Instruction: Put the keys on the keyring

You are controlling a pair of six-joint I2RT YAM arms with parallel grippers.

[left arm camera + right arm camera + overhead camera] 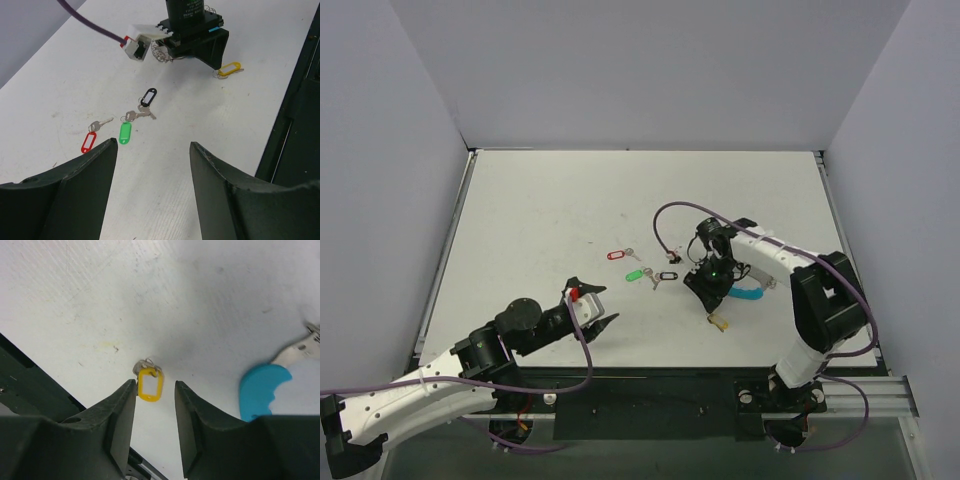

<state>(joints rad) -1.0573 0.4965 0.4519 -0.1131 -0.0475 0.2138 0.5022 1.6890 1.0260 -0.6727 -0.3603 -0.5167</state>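
The right arm rises from its base at the near right side, then its forearm reaches to the left, and the wrist is bent so that the right pincer (pixel 710 298) points down to the worktop (pixel 540 200). Its two fingers (pixel 120 425) stand with a rather narrow gap and they hold nothing. In the right wrist view the yellow key (pixel 150 384) shows in this gap, lying flat on the worktop just in front of the tips. If a finger touches it, I cannot tell.

The keyring (pixel 750 293) lies on the worktop just beside this pincer, on its right. Its blue segment (pixel 260 390) is near the yellow key but apart from it.

The left arm lies low and is stretched from the near left corner toward the middle. The left pincer (pixel 153 145) is spread wide and empty, above the near part of the worktop, and it looks toward the other keys. The red key (pixel 88 142), the green key (pixel 125 132) and the black key (pixel 149 96) lie loose in a small group between the two pincers, none of them on the keyring.
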